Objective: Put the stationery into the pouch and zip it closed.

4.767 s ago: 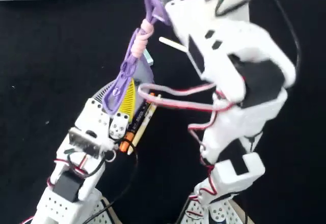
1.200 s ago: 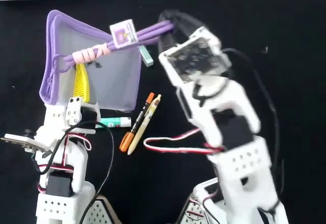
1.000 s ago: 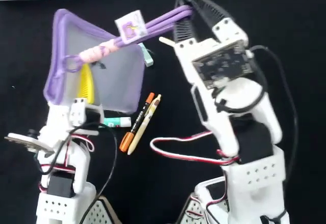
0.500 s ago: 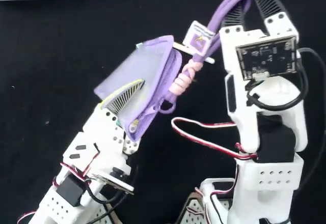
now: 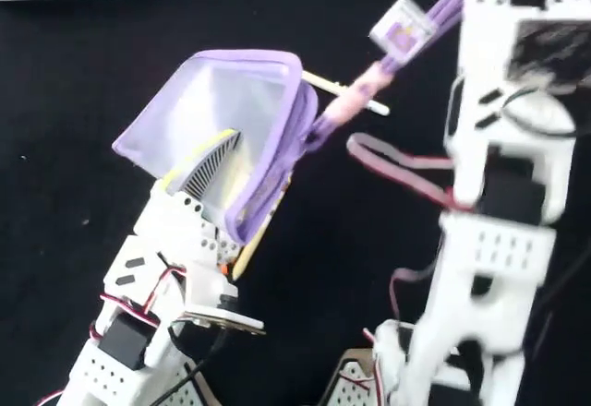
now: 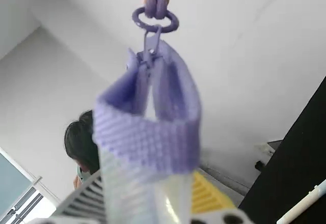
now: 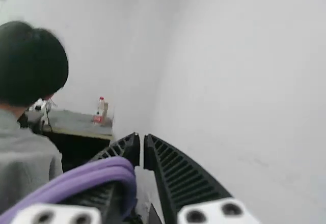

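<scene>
L pincer clamps pouch, held up over black worktop, centre-left in high view; purple strap runs taut to upper right; R pincer narrow, nearly closed, strap draped over one finger; pen just under pouch's lower edge.

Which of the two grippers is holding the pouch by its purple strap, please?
The right gripper, the black-fingered one, is shut on the purple strap; the left gripper, with a yellow finger, clamps the pouch by its mesh body instead.
</scene>
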